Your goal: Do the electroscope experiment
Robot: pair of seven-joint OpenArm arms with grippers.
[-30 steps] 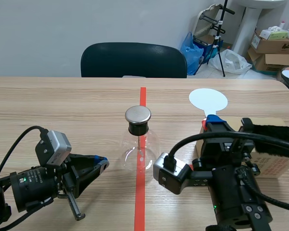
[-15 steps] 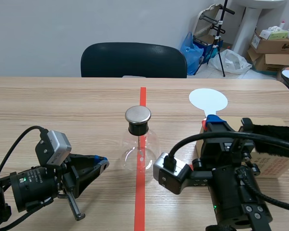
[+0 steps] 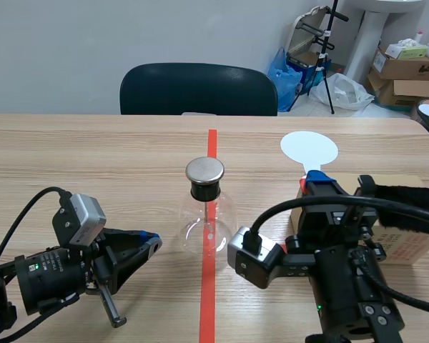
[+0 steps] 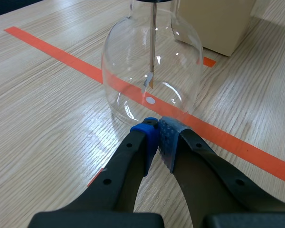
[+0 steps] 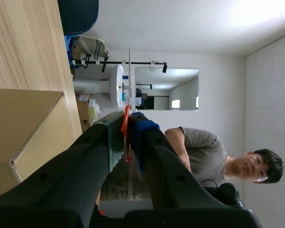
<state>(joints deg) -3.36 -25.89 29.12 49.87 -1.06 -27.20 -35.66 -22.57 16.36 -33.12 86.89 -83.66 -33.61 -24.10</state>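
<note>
The electroscope is a clear glass flask (image 3: 206,225) with a black stopper and a round metal cap (image 3: 204,170); it stands on the red tape line at mid-table. In the left wrist view the flask (image 4: 152,71) shows a thin rod with small leaves inside. My left gripper (image 3: 149,243) lies low on the table left of the flask, shut on nothing, its tips (image 4: 157,130) just short of the glass. My right gripper (image 3: 314,180) is raised right of the flask, shut on the orange handle (image 5: 126,128) of a white disc paddle (image 3: 309,148).
A cardboard box (image 3: 415,246) with a black furry cloth (image 3: 407,196) on top stands at the right, beside my right arm. A dark chair (image 3: 199,89) is behind the far table edge. A person (image 5: 204,152) shows in the right wrist view.
</note>
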